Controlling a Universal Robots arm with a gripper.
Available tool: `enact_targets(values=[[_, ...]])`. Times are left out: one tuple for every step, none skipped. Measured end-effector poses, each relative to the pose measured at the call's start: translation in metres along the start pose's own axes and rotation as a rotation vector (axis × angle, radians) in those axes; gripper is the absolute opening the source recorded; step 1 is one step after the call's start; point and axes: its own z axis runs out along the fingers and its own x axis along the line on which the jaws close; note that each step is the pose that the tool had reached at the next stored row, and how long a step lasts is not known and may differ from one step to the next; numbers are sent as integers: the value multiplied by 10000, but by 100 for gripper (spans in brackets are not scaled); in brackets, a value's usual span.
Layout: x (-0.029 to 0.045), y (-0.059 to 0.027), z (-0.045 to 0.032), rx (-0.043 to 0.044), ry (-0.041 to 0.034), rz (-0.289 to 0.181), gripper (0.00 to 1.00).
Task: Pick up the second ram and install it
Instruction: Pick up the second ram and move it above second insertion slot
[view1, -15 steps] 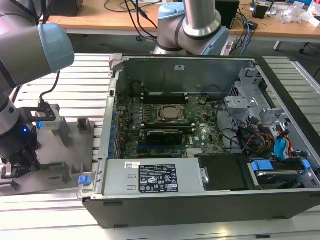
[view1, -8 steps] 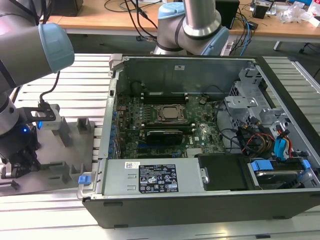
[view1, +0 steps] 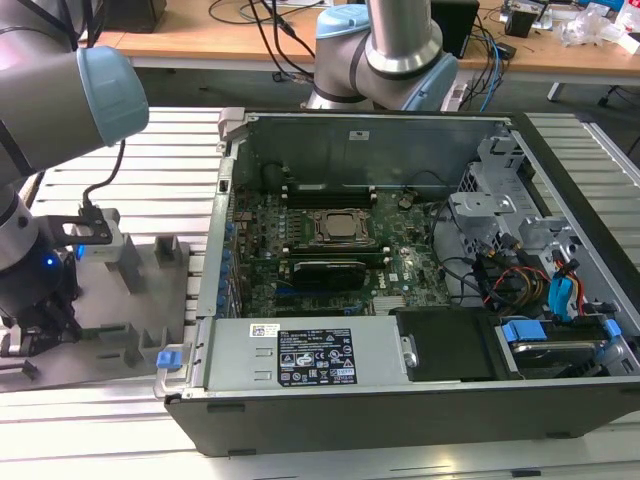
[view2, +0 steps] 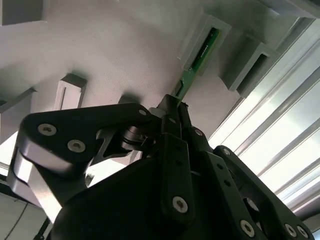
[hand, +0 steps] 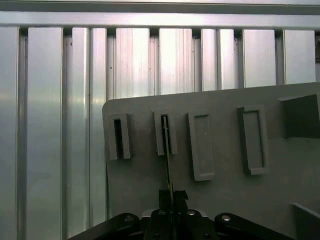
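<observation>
- The memory stick (view2: 186, 79) is a thin green board. It stands on its end in the slot of a raised block (view2: 196, 40) on the grey tray (view2: 115, 45). Its lower end sits inside the slot, and the rest comes up out of it toward my tool (view2: 173, 106).
- My tool is clamped on the upper part of the memory stick. The jaws are closed on its two flat sides, with nothing but the thin board between them.
- In the first wrist view I see the memory stick (hand: 167, 160) from its edge. It is a narrow line running from the slotted block (hand: 165, 132) to my tool (hand: 171, 194).
- This block stands in a row with others. On one side is a neighbour block (hand: 118, 136) with a dark slot. On the other side are two flat blocks (hand: 201, 145) with a shallow rectangle on top.
- The tray lies on the ribbed metal tabletop (hand: 50, 125).
- In the exterior view my arm (view1: 60, 90) comes down over the tray (view1: 130, 335) at the exterior view's left, with the tool low above it.
- Just beside the tray, to the exterior view's right, lies the open computer case (view1: 400, 420). The motherboard (view1: 410, 265) is flat inside it, with the processor socket (view1: 340, 225) near its middle.
- The memory stick is at the tray, outside the case.
</observation>
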Motion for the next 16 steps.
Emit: enact_targets(values=[[0, 0, 0, 6, -16, 357, 14], [0, 0, 0, 9, -22, 504, 14], [0, 0, 0, 9, -23, 536, 14], [1, 0, -1, 9, -23, 538, 14], [1, 0, -1, 9, -23, 538, 14], [1, 0, -1, 9, -23, 562, 14], [0, 0, 0, 11, -29, 687, 14], [0, 0, 1, 14, -36, 853, 14], [0, 0, 1, 15, -38, 909, 14], [0, 0, 2, 16, -39, 912, 14], [1, 0, 1, 6, -21, 500, 14], [1, 0, 2, 4, -14, 326, 14], [0, 0, 2, 4, -14, 325, 14], [0, 0, 2, 4, -13, 324, 14], [0, 0, 2, 5, -13, 323, 14], [0, 0, 2, 5, -13, 322, 14]])
